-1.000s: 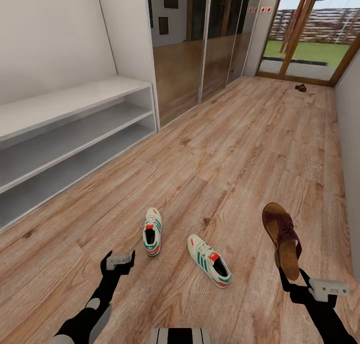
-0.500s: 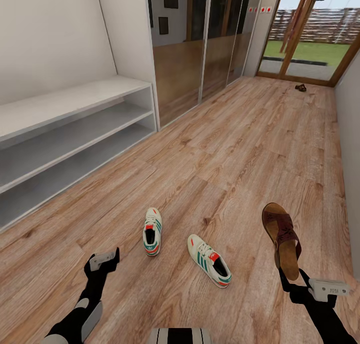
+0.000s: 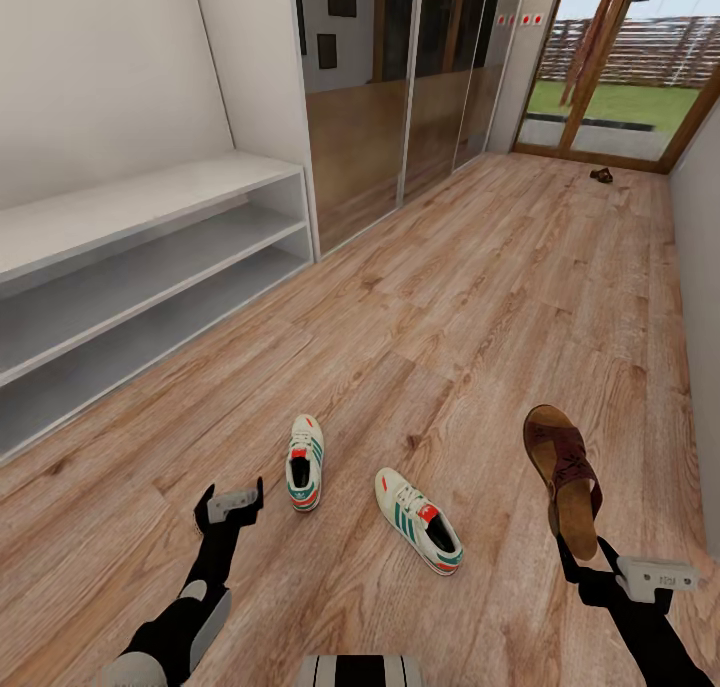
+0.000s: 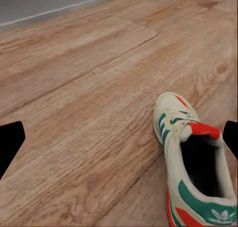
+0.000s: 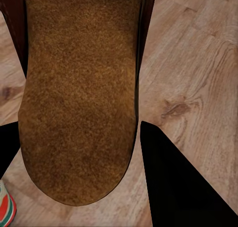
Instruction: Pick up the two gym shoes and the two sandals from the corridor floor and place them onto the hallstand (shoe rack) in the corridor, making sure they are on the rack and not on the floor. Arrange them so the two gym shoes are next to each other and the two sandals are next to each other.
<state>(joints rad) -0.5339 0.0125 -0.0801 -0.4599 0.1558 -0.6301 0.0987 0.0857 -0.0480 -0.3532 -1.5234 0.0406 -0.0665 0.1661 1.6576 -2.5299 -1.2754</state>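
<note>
Two cream gym shoes with green stripes lie on the wood corridor floor (image 3: 480,297): one (image 3: 305,462) just right of my left gripper (image 3: 230,507), the other (image 3: 418,533) further right. My left gripper (image 4: 119,138) is open and low over the floor, with the near gym shoe (image 4: 193,157) beside one finger. My right gripper (image 3: 578,557) is shut on the heel end of a maroon sandal (image 3: 565,477) and holds it above the floor; the tan footbed (image 5: 79,88) sits between the fingers (image 5: 173,177). A second sandal (image 3: 601,175) lies far down the corridor. The hallstand (image 3: 130,267) stands at the left.
Mirrored wardrobe doors (image 3: 400,87) line the left wall beyond the hallstand. A glass door (image 3: 620,67) closes the far end. A white wall (image 3: 700,267) bounds the right side. Open floor stretches between the shoes and the hallstand.
My left gripper swung out to the left, then came back right and slightly forward, ending close to the near gym shoe. The right arm and its sandal have not moved.
</note>
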